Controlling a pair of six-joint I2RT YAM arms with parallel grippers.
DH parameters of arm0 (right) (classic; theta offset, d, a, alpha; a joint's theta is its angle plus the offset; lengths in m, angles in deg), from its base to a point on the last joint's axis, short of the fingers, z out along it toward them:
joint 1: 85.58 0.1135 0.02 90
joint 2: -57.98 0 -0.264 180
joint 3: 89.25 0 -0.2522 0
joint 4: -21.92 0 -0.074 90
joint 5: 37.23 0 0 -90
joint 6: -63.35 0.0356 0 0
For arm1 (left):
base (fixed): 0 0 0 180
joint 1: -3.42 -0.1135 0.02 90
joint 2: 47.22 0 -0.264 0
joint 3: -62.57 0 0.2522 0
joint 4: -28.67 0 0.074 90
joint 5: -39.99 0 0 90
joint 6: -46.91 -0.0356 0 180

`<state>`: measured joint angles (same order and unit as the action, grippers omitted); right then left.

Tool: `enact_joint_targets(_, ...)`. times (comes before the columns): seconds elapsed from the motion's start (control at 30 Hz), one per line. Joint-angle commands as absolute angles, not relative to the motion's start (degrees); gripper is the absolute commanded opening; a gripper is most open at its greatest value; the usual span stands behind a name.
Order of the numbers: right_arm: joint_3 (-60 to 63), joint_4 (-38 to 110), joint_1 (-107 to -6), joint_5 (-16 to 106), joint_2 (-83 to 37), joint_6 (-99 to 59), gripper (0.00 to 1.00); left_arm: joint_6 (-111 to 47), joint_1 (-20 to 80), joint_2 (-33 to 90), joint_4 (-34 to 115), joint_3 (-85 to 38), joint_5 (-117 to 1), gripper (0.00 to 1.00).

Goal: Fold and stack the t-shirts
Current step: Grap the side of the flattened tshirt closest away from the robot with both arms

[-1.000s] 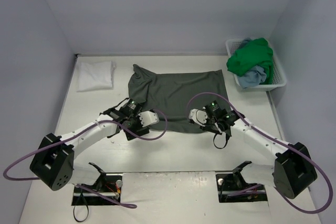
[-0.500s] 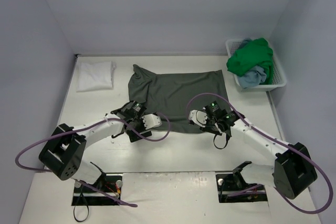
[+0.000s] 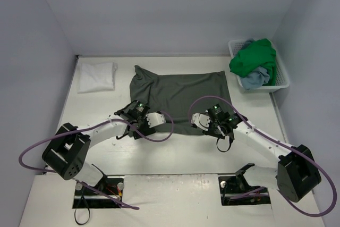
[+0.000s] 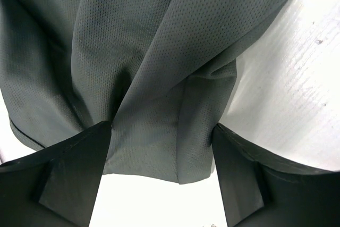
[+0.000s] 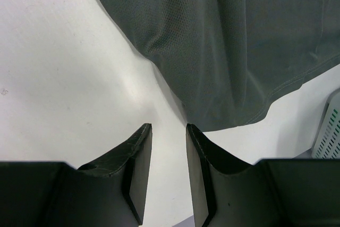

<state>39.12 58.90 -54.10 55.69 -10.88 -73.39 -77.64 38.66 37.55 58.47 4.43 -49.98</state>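
While basket [image 3: 283, 81] holds green shirt [image 3: 254, 57] & blue shirt [image 3: 254, 78], left fingers [image 4: 69, 174] gape over grey shirt [image 3: 186, 94], right fingers [image 5: 135, 163] slightly apart w/ nothing between.

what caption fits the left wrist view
Open left hand straddling a creased corner of the dark olive-grey t-shirt on the white table

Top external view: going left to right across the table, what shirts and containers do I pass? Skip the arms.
Folded white t-shirt → spread-out dark olive-grey t-shirt → basket at the far right, holding the green t-shirt and the light blue t-shirt, which overlap too much to order.
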Motion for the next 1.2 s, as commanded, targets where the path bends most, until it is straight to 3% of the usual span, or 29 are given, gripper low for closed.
enact_joint_targets(0.0,38.22,59.50,-54.29,55.40,-9.70,-74.11,0.29,-78.34,38.84,40.84,58.61,4.69,-52.29,0.71)
enact_joint_targets(0.33,38.31,59.59,-54.38,54.97,-7.68,-73.94,0.29,-78.07,38.84,39.53,61.06,4.87,-54.67,0.68)
enact_joint_targets(0.47,39.54,59.85,-54.38,54.61,-7.58,-74.20,0.33,-78.16,38.66,37.34,61.94,4.87,-54.58,0.64)
enact_joint_targets(0.5,39.89,59.76,-54.38,54.27,-8.02,-74.29,0.34,-77.90,38.57,36.46,62.47,4.69,-54.84,0.44)
enact_joint_targets(0.53,39.89,59.76,-54.29,54.00,-8.37,-74.29,0.36,-77.55,38.66,36.28,62.39,4.43,-55.11,0.43)
enact_joint_targets(0.57,39.81,59.76,-54.29,53.65,-8.72,-74.38,0.37,-76.24,38.66,36.28,62.21,4.25,-54.41,0.04)
enact_joint_targets(0.6,39.81,59.76,-54.29,53.39,-9.42,-74.38,0.38,-75.96,38.57,36.71,62.12,3.90,-54.15,0.00)
enact_joint_targets(1.17,38.05,59.41,-51.39,48.99,-18.48,-73.32,0.38,-73.32,38.66,28.20,70.99,-3.30,-56.52,0.00)
